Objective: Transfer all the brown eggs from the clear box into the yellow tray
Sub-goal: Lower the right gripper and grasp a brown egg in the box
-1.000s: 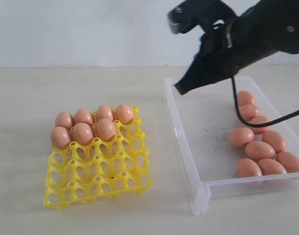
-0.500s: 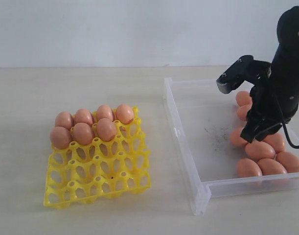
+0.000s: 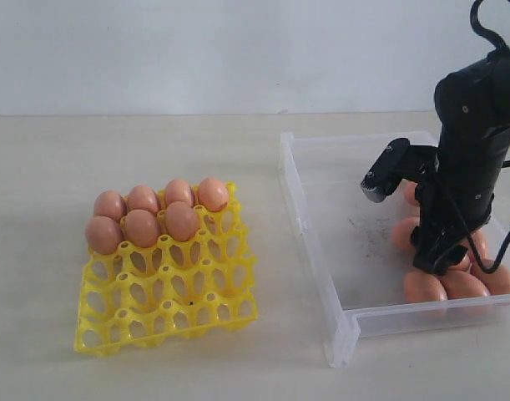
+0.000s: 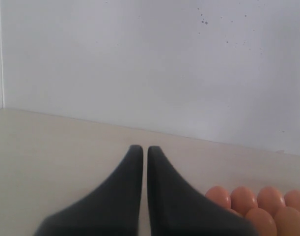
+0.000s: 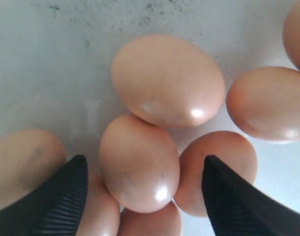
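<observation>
Hanging over the right half of the clear box (image 3: 311,238), the right fingers (image 5: 59,196) are standing spread wide. One is on each side of a brown egg (image 5: 139,164) that is lying on the box floor. As far as the right wrist view shows, neither finger is touching it. That egg is leaning against the other brown eggs (image 5: 169,81) crowding around it.

In the exterior view the black right arm (image 3: 472,150) is reaching down into the box and hiding part of this cluster. The cluster is lying along the box's right wall, toward the table's right edge. Dark scuff marks (image 3: 367,238) are showing on the box floor to the left of the eggs.

The yellow tray (image 3: 167,313) is sitting on the table (image 3: 113,150) left of the box, with a strip of bare table between them. Seven eggs (image 3: 141,227) are resting in its cups. Four are filling the far row and three are sitting in the next row, starting from the tray's left side.

The left fingers (image 4: 115,201) are lying pressed together with only a thin slit between them, pinching nothing. They are pointing across the table toward the wall, and a few eggs are showing beside one finger.
</observation>
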Action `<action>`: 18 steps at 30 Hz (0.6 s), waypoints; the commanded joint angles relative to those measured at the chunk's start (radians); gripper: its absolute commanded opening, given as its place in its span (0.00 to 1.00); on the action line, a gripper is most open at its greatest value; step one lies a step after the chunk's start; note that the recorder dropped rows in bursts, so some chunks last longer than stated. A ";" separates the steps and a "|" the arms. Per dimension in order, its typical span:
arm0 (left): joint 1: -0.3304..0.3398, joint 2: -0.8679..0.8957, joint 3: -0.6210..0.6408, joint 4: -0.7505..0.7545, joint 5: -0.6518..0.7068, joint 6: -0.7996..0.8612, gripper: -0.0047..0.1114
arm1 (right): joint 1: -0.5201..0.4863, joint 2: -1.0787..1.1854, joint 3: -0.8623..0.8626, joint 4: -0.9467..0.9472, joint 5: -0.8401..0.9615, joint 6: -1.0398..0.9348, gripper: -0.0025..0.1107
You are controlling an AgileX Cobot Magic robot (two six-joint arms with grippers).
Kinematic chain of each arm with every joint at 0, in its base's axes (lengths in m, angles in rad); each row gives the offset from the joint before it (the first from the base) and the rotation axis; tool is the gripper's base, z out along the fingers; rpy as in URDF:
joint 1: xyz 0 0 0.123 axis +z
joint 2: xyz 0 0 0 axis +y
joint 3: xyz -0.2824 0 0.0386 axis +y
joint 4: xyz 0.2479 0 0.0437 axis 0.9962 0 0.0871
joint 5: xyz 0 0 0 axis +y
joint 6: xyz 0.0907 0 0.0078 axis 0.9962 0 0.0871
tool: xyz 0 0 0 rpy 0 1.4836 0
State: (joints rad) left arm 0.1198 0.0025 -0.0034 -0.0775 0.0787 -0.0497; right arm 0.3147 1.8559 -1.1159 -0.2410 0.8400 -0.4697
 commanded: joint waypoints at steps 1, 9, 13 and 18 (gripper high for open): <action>-0.002 -0.002 0.003 -0.009 -0.002 -0.009 0.07 | -0.006 0.028 -0.002 -0.015 -0.030 -0.017 0.56; -0.002 -0.002 0.003 -0.009 -0.002 -0.009 0.07 | -0.006 0.097 -0.002 -0.021 -0.046 -0.026 0.56; -0.002 -0.002 0.003 -0.009 -0.002 -0.009 0.07 | -0.006 0.110 -0.002 -0.021 -0.046 -0.026 0.54; -0.002 -0.002 0.003 -0.009 -0.002 -0.009 0.07 | -0.006 0.110 -0.002 -0.038 -0.026 -0.015 0.11</action>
State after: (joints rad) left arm 0.1198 0.0025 -0.0034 -0.0775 0.0787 -0.0497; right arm 0.3147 1.9499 -1.1244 -0.2608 0.7987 -0.4869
